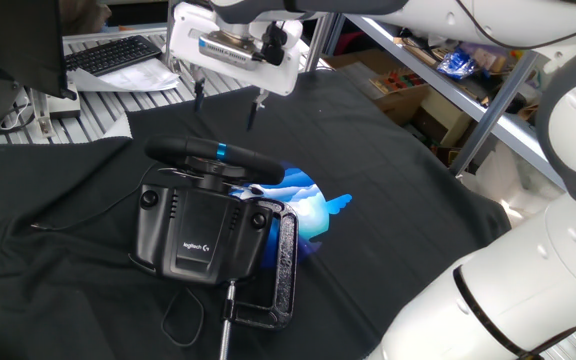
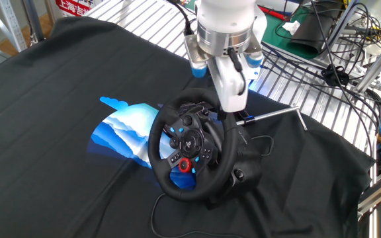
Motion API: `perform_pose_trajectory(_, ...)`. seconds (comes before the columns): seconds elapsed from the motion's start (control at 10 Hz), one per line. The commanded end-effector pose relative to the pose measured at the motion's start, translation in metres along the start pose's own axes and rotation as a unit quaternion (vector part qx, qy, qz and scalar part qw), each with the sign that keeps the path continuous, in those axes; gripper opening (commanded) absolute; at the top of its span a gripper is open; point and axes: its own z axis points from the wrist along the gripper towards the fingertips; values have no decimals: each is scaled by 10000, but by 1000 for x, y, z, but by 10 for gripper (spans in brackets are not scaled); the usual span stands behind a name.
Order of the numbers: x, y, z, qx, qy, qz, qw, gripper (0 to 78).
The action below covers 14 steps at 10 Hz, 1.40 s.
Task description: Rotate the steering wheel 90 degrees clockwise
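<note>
Steering wheel, black-rimmed with blue stripe, sits under the hand, open and empty

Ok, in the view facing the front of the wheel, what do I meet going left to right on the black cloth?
Blue and white wave-shaped object → steering wheel → metal clamp rod.

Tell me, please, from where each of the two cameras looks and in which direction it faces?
One fixed view: sits behind the Logitech base, looking down over the steering wheel seen edge-on; shows the hand with fingers apart, plus white arm links at right.
The other fixed view: sits high on the opposite side, facing the steering wheel front; shows the wrist and hand above it.
Both share the wheel, the blue paper, the black cloth.
</note>
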Motion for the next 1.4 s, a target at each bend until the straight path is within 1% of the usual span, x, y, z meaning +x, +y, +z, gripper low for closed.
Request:
perform_pose_trajectory(0.1,-7,13,1,96,-358,-2495,9677,774)
perform_pose_trajectory(0.2,-7,14,2,89,-371,-2525,9668,774)
perform_pose_trajectory(0.3,-7,17,4,110,-386,-2661,9631,774)
perform_pose_trajectory(0.4,-6,18,5,111,-383,-2695,9622,774)
perform_pose_trajectory(0.5,-4,23,10,139,-376,-2909,9559,774)
perform_pose_trajectory(0.6,-4,24,14,127,-378,-2969,9541,774)
perform_pose_trajectory(0.7,-2,25,19,110,-434,-2964,9540,774)
perform_pose_trajectory(0.8,-1,26,20,111,-445,-2963,9540,774)
perform_pose_trajectory(0.9,2,27,23,37,-452,-2872,9568,774)
perform_pose_trajectory(1.0,5,29,22,81,-456,-2879,9565,774)
perform_pose_trajectory(1.2,11,30,20,103,-422,-2841,9578,774)
perform_pose_trajectory(1.4,11,29,22,100,-424,-2855,9574,774)
